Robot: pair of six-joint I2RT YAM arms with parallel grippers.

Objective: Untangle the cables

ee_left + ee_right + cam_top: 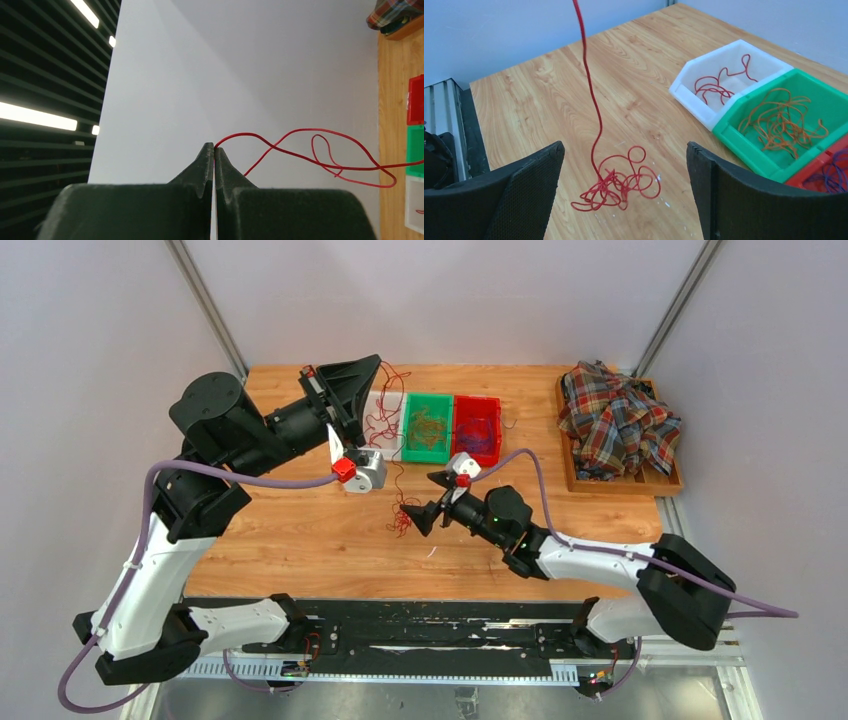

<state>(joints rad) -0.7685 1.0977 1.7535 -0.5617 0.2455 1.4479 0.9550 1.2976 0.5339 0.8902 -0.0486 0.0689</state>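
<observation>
Thin red wire cable [250, 134] held aloft.
Left gripper [214, 147] pinches it partway along; right gripper [624, 145] gapes empty over the knot [616, 187] on the wooden desk [524, 100], seemingly to pin it.

Wooden table [300, 540] bears bins [749, 150] (white, green, red), tray [620, 486], red cable tangle [616, 187].

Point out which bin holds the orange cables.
The green bin, middle of the three, holds the orange cables; the white bin beside it has red cable, and the red bin has purple cable.
</observation>
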